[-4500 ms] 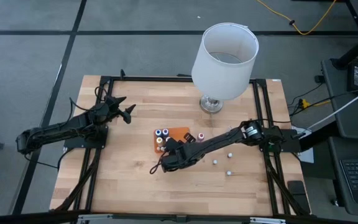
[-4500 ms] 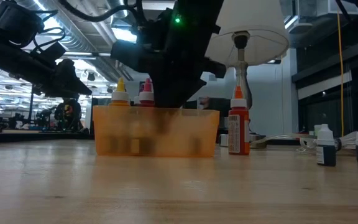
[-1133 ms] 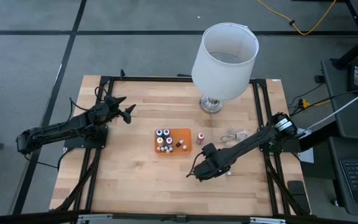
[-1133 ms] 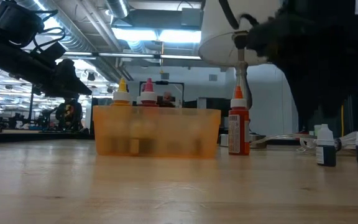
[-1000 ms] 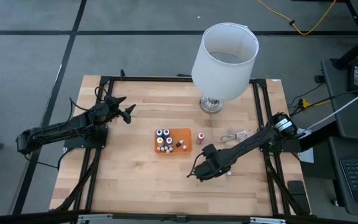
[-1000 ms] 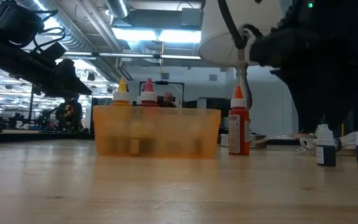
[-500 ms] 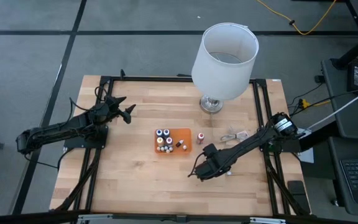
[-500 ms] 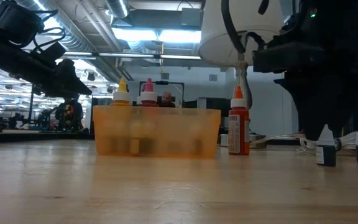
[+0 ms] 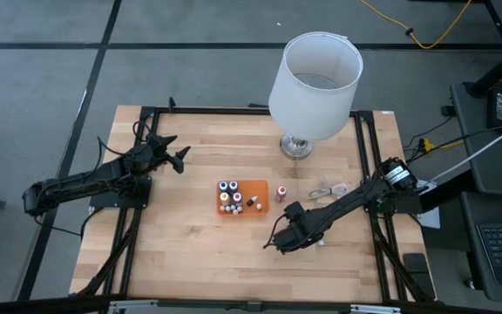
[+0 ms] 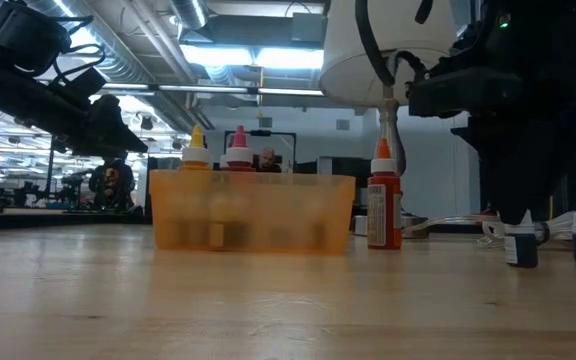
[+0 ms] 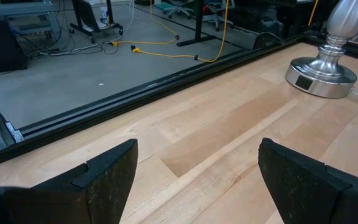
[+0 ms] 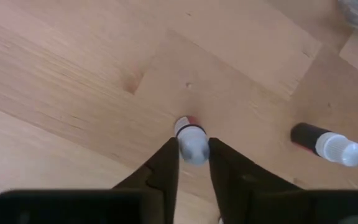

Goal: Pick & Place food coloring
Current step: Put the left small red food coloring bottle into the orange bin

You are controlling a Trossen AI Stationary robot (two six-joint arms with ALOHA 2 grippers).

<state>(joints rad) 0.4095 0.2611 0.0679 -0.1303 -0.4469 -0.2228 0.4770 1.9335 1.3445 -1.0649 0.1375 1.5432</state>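
An orange tray (image 9: 255, 187) in the middle of the table holds several small food coloring bottles (image 9: 227, 192). One orange-red bottle (image 10: 384, 208) stands just right of the tray. My right gripper (image 9: 277, 242) is nearer than the tray and to its right, shut on a small dark bottle (image 10: 520, 250) with a pale cap. Another dark bottle (image 12: 328, 143) is close beside it. My left gripper (image 9: 177, 155) waits open near the far left, above bare wood. My right gripper (image 12: 192, 144) pinches the small bottle by its pale cap (image 12: 191, 151), at the bottle's top, between its two fingers. The fingers (image 12: 166, 163) come from above, pointing down. The bottle stands upright with its base (image 10: 520, 263) on the table.
A table lamp with a white shade (image 9: 315, 74) and metal foot (image 9: 295, 146) stands at the far edge. A coiled white cable (image 9: 325, 189) lies right of the tray. Bare wood stretches along the near edge and left of the tray.
In the low view my right gripper has come down over the small dark bottle. The bottle's cap showed below the fingers half a second ago and now sits between them. The bottle stays on the table.
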